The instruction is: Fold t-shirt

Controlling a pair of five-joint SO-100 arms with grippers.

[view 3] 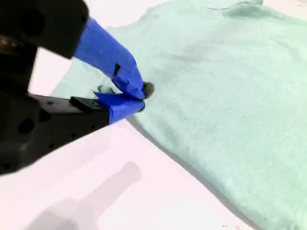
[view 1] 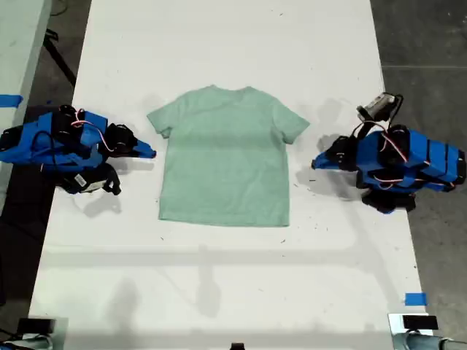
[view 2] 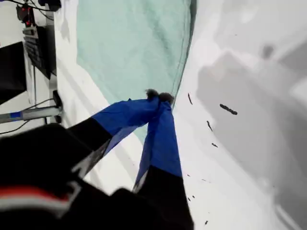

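The pale mint-green t-shirt (view 1: 225,157) lies flat and spread out on the white table, collar toward the top of the exterior view. My first gripper (view 1: 315,163) is shut and empty, on the exterior view's right, just off the shirt's side below the sleeve. In the first wrist view its tips (view 2: 160,98) hover at the edge of the t-shirt (view 2: 129,48). My second gripper (view 1: 152,152) is shut and empty on the exterior view's left, beside the other sleeve. The second wrist view shows its tips (view 3: 141,96) over the edge of the t-shirt (view 3: 225,96).
The white table (view 1: 219,277) runs the full height of the exterior view, with dark floor past both long edges. Small dark marks (view 2: 228,109) dot the table near my first gripper. A blue tape piece (view 1: 414,298) sits at the exterior view's lower right.
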